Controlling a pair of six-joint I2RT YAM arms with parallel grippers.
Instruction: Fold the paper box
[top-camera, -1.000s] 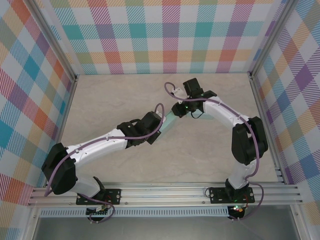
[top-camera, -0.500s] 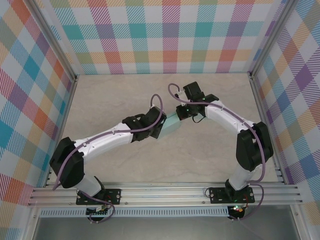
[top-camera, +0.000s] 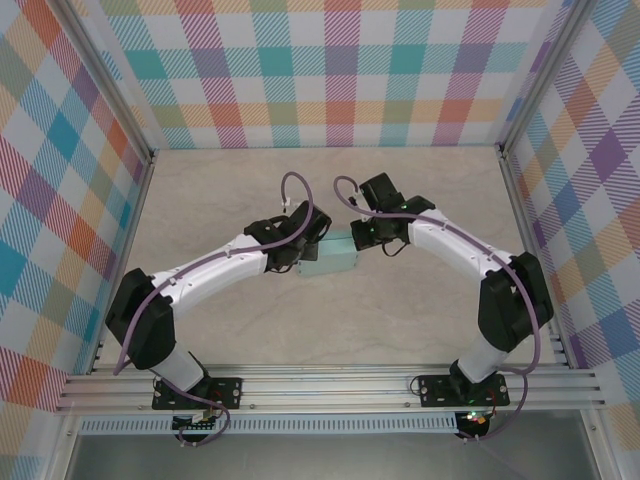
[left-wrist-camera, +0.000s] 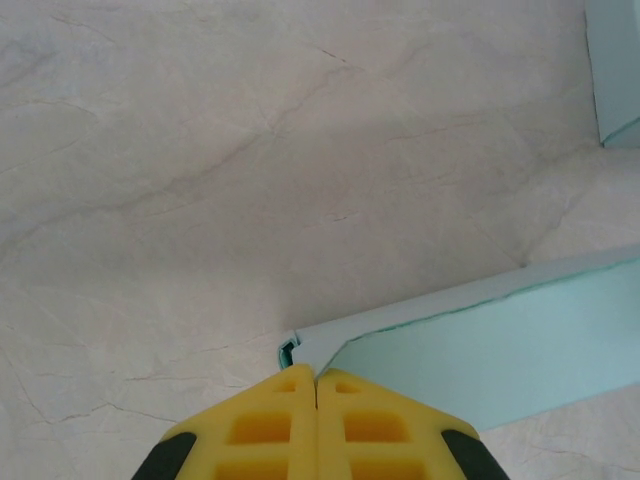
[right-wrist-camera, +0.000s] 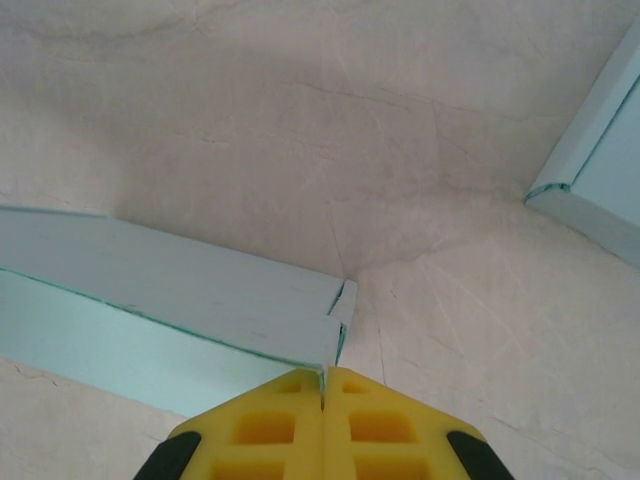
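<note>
The table, pale and marbled, lies wide in front of me. The paper box sits near its middle, between my two wrists and well clear of the checked walls.

I judge the box to be very light. It is thin pale-teal card that will crease wherever I press too hard, and it has nothing to stop it skating over this smooth top. The walls look doubled over at the rim, so the rim is the stiffest part. I would take it there, close to a corner, with my other arm bracing the far end so the box cannot slide or twist away.

Its long axis runs across the table from my left to my right, slightly askew, with one short end toward each arm. The walls stand up from the table, so I take the open side to face upward, though from above the inside reads only as flat teal.

My left gripper is at the left end with its yellow fingers pressed together, and the tips meet a corner of the box. A wall runs off to the right from that corner.

My right gripper is at the right end with its fingers likewise together. Their tips are against the end of a folded wall panel, where a small tab stands slightly proud. I cannot tell whether a sliver of card is caught between either pair of fingers.
</note>
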